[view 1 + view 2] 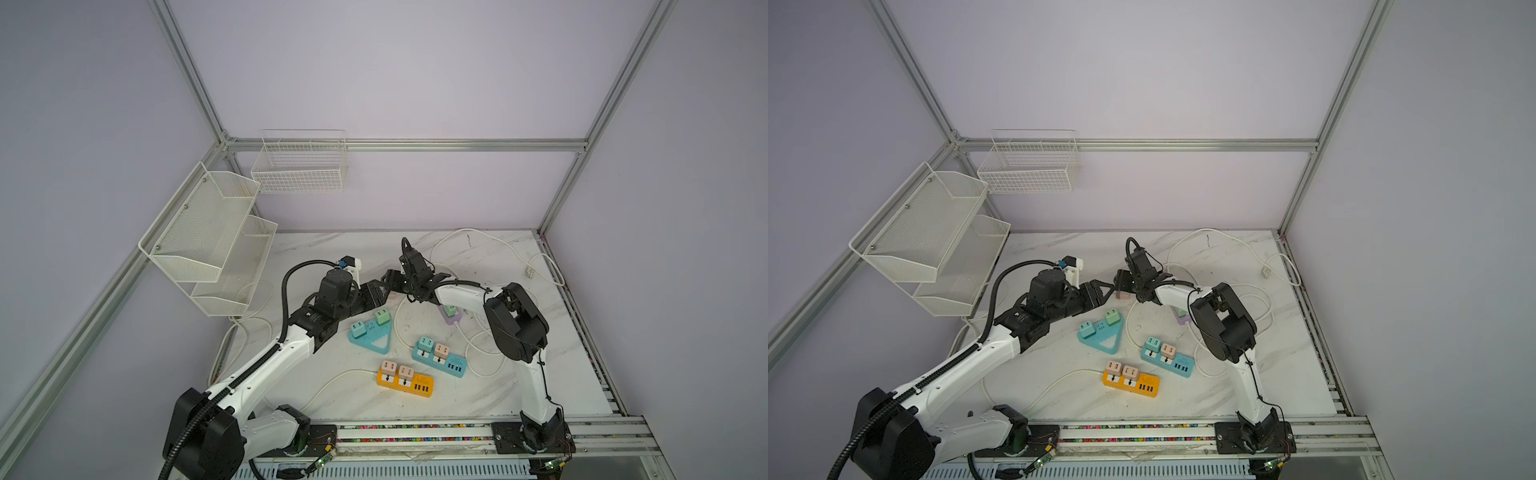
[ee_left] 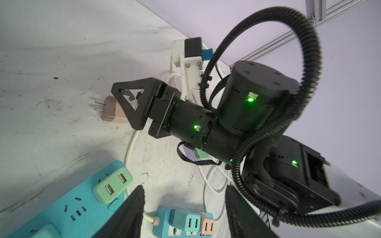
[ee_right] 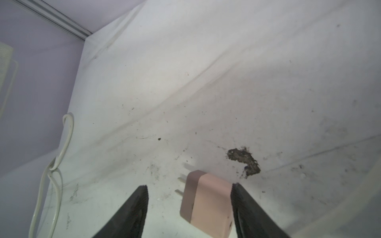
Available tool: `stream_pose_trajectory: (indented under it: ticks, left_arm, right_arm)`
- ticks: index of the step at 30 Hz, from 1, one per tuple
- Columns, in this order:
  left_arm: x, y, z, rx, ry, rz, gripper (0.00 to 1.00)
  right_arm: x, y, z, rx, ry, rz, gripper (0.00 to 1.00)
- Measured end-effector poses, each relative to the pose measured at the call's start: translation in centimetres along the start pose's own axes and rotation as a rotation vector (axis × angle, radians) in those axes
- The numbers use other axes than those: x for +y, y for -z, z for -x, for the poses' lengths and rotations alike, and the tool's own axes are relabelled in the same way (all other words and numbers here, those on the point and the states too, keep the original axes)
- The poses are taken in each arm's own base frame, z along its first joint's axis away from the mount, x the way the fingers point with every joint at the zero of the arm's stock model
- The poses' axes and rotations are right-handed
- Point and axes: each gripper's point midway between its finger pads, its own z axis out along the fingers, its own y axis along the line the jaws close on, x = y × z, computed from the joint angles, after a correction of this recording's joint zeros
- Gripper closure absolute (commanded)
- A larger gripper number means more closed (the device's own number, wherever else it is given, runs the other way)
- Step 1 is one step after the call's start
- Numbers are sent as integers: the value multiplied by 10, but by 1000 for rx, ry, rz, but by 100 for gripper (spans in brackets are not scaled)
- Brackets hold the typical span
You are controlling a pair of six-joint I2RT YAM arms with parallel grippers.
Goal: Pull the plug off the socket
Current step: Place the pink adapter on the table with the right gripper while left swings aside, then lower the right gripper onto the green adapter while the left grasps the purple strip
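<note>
A pink plug point(image 3: 208, 202) with bare prongs is out of any socket, down at the tabletop between the fingers of my right gripper point(image 3: 189, 185). That gripper is open: one finger stands well apart from the plug and the other is close beside it. In both top views the plug point(image 1: 391, 296) point(image 1: 1122, 295) shows just under the right gripper point(image 1: 390, 284). My left gripper point(image 2: 184, 187) is open and empty, facing the right one point(image 1: 376, 291). It hovers near the teal triangular socket strip point(image 1: 374, 338), which holds a teal plug point(image 1: 357, 329) and a green plug point(image 1: 382, 317).
A blue strip point(image 1: 451, 365) carries a teal and a pink plug. An orange strip point(image 1: 422, 383) carries two pink plugs. A purple socket point(image 1: 451, 319) with a green plug sits under the right forearm. White cords point(image 1: 478, 237) loop over the marble table. Wire baskets point(image 1: 216, 249) hang on the left.
</note>
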Motion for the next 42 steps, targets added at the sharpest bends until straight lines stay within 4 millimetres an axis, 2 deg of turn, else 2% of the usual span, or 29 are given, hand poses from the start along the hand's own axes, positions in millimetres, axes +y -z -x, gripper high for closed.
stream_pose_trajectory:
  ticks: [4,9,12,14,17,27,32,35,42]
  left_arm:
    - [0,0,1,-3,0,2,37]
    - [5,-5,-1,3,14,19,36]
    - [9,-12,-4,18,19,34,35]
    - [13,-19,-10,37,22,47,35]
    - [11,-32,-15,65,19,53,35]
    - [-21,-82,-26,99,-42,9,35]
    - [-25,-111,-39,119,-59,10,36]
    - [-19,-128,-44,123,-60,16,37]
    - [-3,-176,-61,175,-45,30,39]
  right_arm:
    - [23,34,24,-55,33,43,32]
    - [50,92,55,-139,78,87,32]
    - [50,116,59,-165,93,82,32]
    - [43,133,57,-170,99,64,32]
    - [28,147,47,-153,100,22,32]
    - [-28,197,24,-146,79,-127,29]
    - [-57,221,13,-160,49,-201,28]
    - [-75,223,1,-148,27,-241,28]
    - [-103,209,-31,-62,21,-310,28]
